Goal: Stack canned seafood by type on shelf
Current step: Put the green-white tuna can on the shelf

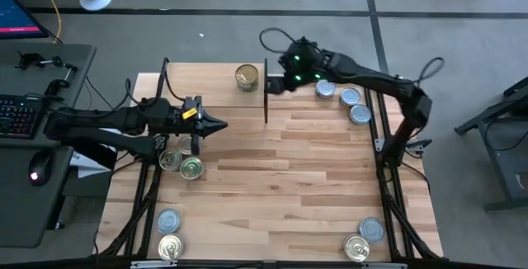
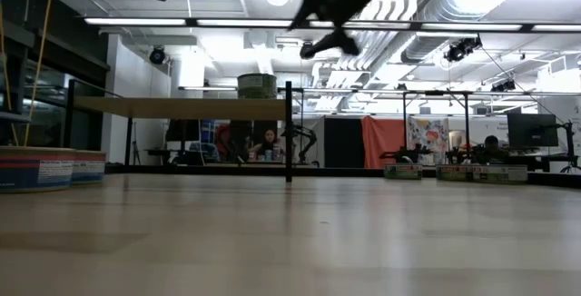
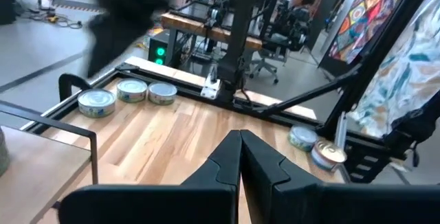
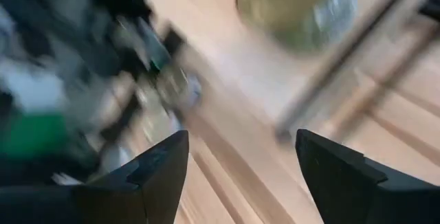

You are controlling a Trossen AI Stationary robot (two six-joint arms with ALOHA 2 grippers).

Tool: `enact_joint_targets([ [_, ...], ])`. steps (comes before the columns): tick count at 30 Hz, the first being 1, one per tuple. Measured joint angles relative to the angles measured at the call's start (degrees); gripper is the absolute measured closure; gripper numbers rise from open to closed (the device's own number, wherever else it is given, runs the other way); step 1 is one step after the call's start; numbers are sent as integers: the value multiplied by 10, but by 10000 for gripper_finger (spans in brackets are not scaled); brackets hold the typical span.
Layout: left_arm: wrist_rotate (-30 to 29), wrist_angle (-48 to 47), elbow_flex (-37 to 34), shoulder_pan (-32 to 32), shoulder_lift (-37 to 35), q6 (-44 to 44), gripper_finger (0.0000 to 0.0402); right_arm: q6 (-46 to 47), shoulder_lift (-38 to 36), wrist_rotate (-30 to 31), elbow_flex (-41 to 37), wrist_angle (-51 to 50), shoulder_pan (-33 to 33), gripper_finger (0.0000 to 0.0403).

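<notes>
one gold-topped tin (image 1: 247, 77) already sits on the shelf (image 1: 206, 83), at about 12 o'clock on the desk (image 1: 313, 162); no tin is in either hand. the right hand (image 1: 276, 82) hovers above the shelf's right end, just beside that tin, fingers apart and empty, as the right wrist view shows with the tin blurred ahead of the spread fingers (image 4: 158, 172). the likely step is fetching another tin, and the three silver-blue tins (image 1: 348, 97) near 1 o'clock lie closest. to do it well, i would lift clear of the black upright (image 1: 266, 92) first, come straight down over one tin with the fingers wide enough to span its rim, and grip low on the side wall so it stays level; its type should get its own pile, apart from the gold one. the right arm reaches from the desk's right edge, elbow bent, forearm stretched toward 11 o'clock. the left hand (image 1: 221, 125) waits at 9 o'clock, fingers pressed together, near three tins (image 1: 181, 164).
</notes>
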Motion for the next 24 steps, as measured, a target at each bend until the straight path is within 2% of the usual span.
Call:
enact_joint_targets([
  [4,0,6,0,7,16,0,401,-64,-56,102,-2,-187,44,144],
  [6,9,11,0,15,28,0,402,-63,-81,139,-35,-230,65,144],
  [11,65,57,0,38,57,0,401,32,-173,104,-245,-189,93,144],
  [13,72,65,0,43,66,0,402,80,-209,120,-332,-178,86,144],
  [17,71,66,0,47,72,-4,401,192,-259,216,-443,-176,49,144],
  [19,71,66,0,47,73,-5,401,243,-266,291,-471,-174,30,148],
  [22,71,66,0,46,72,-5,401,321,-264,396,-498,-175,7,173],
  [24,71,66,0,46,72,-5,401,360,-257,435,-515,-174,-7,205],
])
